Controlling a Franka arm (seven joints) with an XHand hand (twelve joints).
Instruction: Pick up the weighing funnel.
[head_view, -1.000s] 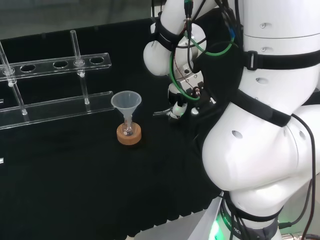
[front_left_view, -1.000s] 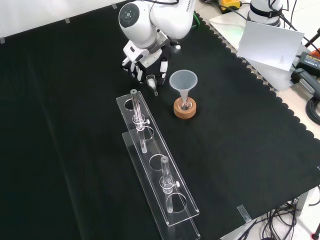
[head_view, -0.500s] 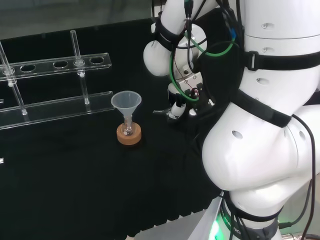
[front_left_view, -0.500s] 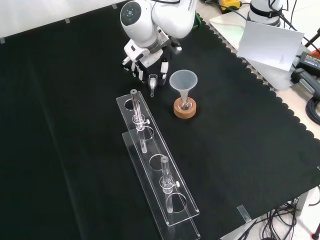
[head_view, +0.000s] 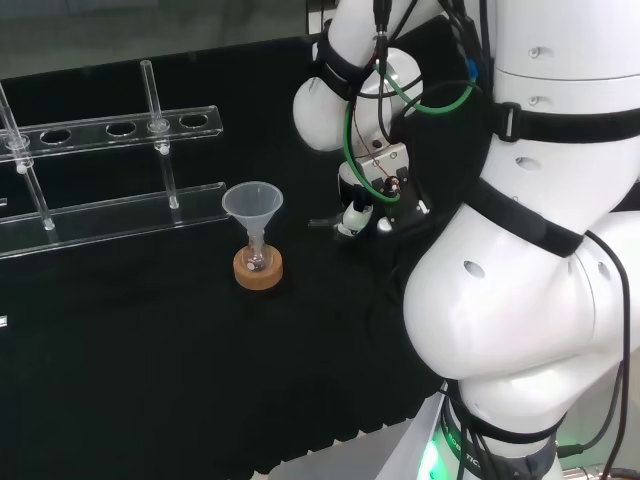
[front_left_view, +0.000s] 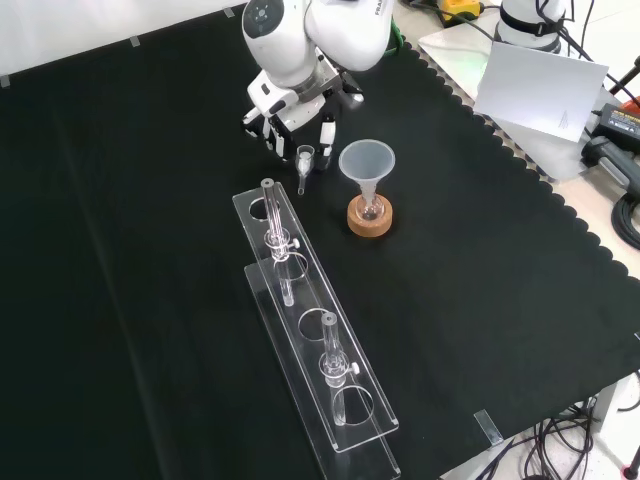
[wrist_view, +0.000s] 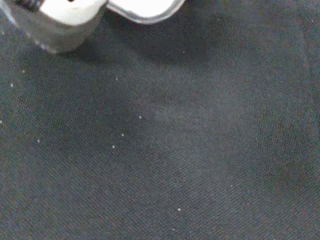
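Front view: the arm covers the hand's palm. The weighing funnel held in it is too small to show contents. Wrist view: the hand's white edge is blurred and cut off.

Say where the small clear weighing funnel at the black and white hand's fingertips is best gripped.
Grip the weighing funnel at its wider cup end, from above, where the hand seems to pinch it; its thin stem points toward the clear test-tube rack and offers little to hold.

Small clear weighing funnel in hand
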